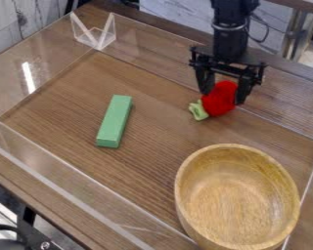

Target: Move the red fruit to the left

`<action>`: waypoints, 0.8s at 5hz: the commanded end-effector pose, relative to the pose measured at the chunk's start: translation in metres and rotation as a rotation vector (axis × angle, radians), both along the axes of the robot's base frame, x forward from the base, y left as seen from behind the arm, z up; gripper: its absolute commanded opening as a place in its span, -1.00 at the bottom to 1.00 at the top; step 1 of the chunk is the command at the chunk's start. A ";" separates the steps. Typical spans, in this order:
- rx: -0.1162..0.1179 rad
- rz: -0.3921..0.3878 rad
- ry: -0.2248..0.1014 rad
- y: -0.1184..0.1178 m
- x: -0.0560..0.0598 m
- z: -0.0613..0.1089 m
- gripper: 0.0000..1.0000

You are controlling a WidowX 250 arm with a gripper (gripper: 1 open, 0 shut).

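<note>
- Hanging over the red fruit (219, 99): the black gripper (226, 82) is pointing straight down, jaws spread wide, one finger showing on each side of the fruit's upper part.
- Fingers are flanking the fruit rather than pinching it; gaps are showing between the finger tips and the red body, so nothing is being held.
- Fruit is lying on the bench (146, 161) on its side, green leafy cap pointing toward the left of the view, low against the wood.
- Fruit is sitting in the right half of the bench, toward the far edge, well apart from the green rectangular block (114, 120).
- Block is lying flat near the middle of the bench, long axis running roughly near-to-far with a slight tilt.
- Wooden bowl (238, 199) is sitting at the near right corner, opening up, nothing visible inside; it is near the fruit but not touching it.
- Clear acrylic walls (42, 68) are enclosing the bench surface; a small clear V-shaped stand (93, 33) is sitting at the far left corner.
- Arm's black column is rising out of the top of the view directly above the gripper.
</note>
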State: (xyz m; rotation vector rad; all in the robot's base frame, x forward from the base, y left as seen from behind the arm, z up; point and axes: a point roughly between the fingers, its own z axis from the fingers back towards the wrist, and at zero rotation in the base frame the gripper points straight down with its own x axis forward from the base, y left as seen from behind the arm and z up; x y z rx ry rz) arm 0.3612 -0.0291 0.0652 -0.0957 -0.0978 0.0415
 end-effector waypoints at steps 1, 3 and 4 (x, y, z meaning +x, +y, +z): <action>0.005 -0.019 -0.059 -0.005 0.007 0.014 1.00; 0.000 -0.119 -0.068 -0.014 0.015 0.017 -1.00; -0.007 -0.065 -0.092 -0.011 0.015 0.035 -1.00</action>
